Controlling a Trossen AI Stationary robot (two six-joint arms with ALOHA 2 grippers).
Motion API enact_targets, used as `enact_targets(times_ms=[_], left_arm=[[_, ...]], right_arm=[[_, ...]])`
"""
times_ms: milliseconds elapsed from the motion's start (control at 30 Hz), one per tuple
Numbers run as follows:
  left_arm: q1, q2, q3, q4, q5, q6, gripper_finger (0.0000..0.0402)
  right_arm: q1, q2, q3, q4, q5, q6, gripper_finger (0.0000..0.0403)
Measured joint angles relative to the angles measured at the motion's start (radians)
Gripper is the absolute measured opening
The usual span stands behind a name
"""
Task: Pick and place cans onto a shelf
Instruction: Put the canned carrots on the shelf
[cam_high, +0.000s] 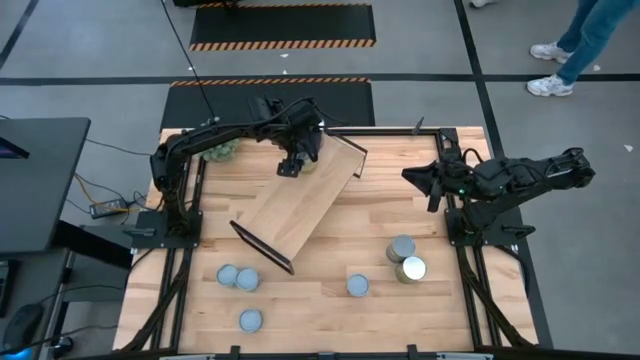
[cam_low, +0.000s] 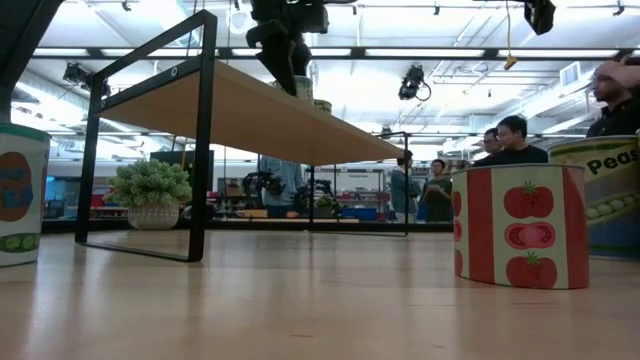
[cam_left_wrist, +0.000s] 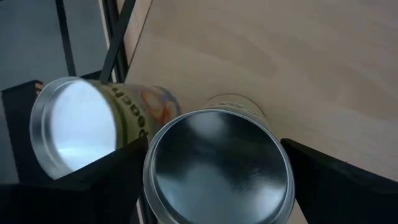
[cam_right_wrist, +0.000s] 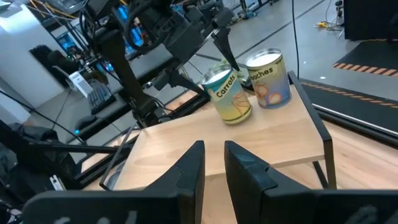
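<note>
A: High view showed the shelf (cam_high: 300, 205) lying at a slant across the middle of the bench (cam_high: 330, 310); where was the left claw (cam_high: 293, 160)?

B: At the shelf's far end, over the board; its fingers (cam_left_wrist: 112, 177) stood wide on either side of a can (cam_left_wrist: 217, 165), which sat upright on the shelf; whether they pressed it I could not tell; a second can (cam_left_wrist: 93, 121) stood just beside it, at the shelf's far edge.

A: And the right wrist view?

B: It showed those two cans as one marked Carrots (cam_right_wrist: 227, 93) and one marked Peaches (cam_right_wrist: 267, 78), touching or nearly so; the right claw (cam_right_wrist: 212, 162) hung over the bench's far right, its fingers narrow and empty, well apart from the shelf.

A: Other cans?

B: Loose cans (cam_high: 238, 278) stood on the near part of the bench; two more (cam_high: 405, 260) stood near right.
</note>
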Motion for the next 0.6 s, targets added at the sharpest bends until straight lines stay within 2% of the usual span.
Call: enact_targets(times_ms=[167, 333, 600], left_arm=[[-0.010, 0.000, 0.000, 0.006, -0.007, 0.002, 0.0355], [-0.030, 0.000, 0.000, 0.010, -0.076, 0.003, 0.0355], [-0.052, 0.000, 0.000, -0.007, -0.047, -0.002, 0.0355]], right_arm=[[0.000, 0.000, 0.000, 0.000, 0.000, 0.008, 0.0068], [0.000, 0.000, 0.000, 0.001, 0.000, 0.012, 0.0068], [0.000, 0.000, 0.000, 0.002, 0.000, 0.014, 0.0068]])
